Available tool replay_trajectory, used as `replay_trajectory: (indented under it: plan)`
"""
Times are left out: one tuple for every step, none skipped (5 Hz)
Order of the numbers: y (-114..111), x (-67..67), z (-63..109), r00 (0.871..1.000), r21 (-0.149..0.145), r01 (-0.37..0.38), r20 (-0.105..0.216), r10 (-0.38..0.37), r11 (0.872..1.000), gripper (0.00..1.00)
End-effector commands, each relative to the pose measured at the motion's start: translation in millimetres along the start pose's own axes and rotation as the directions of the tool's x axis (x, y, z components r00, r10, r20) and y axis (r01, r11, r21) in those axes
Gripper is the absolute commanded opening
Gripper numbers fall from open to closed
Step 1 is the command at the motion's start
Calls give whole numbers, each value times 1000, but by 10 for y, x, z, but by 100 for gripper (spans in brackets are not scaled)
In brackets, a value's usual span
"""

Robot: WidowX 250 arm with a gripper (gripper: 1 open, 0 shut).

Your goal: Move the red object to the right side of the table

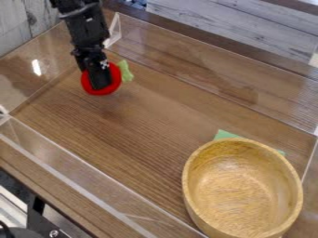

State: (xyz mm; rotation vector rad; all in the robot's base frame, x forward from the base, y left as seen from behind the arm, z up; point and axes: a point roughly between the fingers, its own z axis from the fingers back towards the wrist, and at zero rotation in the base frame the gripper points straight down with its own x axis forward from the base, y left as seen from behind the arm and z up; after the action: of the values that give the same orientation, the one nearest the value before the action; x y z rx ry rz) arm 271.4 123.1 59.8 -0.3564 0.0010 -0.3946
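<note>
The red object [102, 82] is a small round red ball with a light-green tuft on its right side. It hangs above the left part of the table [174, 112], lifted off the wood. My gripper [92, 69] comes down from the top left on a black arm and is shut on the red object from above. The fingertips are partly hidden against the ball.
A round light wooden bowl [244, 191] sits at the front right, with a flat green cloth piece [229, 138] poking out behind it. Low clear acrylic walls [50, 149] edge the tabletop. Grey planks lie beyond the far wall.
</note>
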Motion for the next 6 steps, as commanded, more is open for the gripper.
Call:
replay_trajectory:
  plan:
    - [-278,96,181,997,42,75,14,-76,996,0]
    - [-502,122,167,995,26,104,-3,-104,994,0]
    - [-493,96,9,987,3,154,-42,-153,988,0]
    - [-488,48,-153,975,-25,210,-75,-211,977,0]
    - [-559,130,-333,976,-42,197,-91,-200,979,0]
    - [-536,224,-409,981,-32,159,-107,-162,987,0]
